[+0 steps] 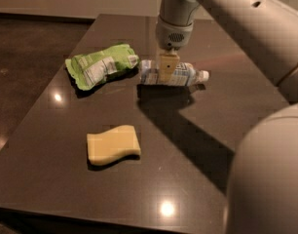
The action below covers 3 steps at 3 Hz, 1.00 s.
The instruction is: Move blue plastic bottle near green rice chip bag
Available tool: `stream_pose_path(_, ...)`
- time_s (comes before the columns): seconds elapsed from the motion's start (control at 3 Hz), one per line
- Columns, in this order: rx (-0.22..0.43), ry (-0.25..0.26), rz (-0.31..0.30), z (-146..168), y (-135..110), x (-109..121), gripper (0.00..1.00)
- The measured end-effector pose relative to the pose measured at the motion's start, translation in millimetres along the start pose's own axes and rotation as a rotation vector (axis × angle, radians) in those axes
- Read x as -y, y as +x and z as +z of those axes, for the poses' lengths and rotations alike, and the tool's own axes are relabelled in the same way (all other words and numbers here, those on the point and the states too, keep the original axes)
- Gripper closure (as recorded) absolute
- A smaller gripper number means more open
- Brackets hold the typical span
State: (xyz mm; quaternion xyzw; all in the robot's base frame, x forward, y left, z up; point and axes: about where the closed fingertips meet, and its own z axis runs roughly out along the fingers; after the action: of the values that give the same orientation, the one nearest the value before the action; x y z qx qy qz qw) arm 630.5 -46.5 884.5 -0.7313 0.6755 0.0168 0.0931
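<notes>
The blue plastic bottle lies on its side on the dark table, with its white cap pointing right. My gripper comes down from above and is shut on the bottle's middle. One tan finger shows in front of the label. The green rice chip bag lies just left of the bottle. A narrow gap separates the bag's right end from the bottle's base.
A pale yellow wavy sponge lies on the table nearer the front, below the bag. My arm crosses the upper right and fills the lower right corner. The table's left edge drops to a dark floor.
</notes>
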Motion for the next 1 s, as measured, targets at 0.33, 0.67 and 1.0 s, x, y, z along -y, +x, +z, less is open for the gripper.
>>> stream_pose_path(0.33,-0.034,-0.005,-0.006,17.2,-22.2,18.4,0.77)
stream_pose_path(0.67,-0.047,0.0,0.004,32.1,-32.1,31.0,0.44)
stream_pose_path(1.0,-0.04,0.009,0.002,33.6,-33.5,33.5,0.23)
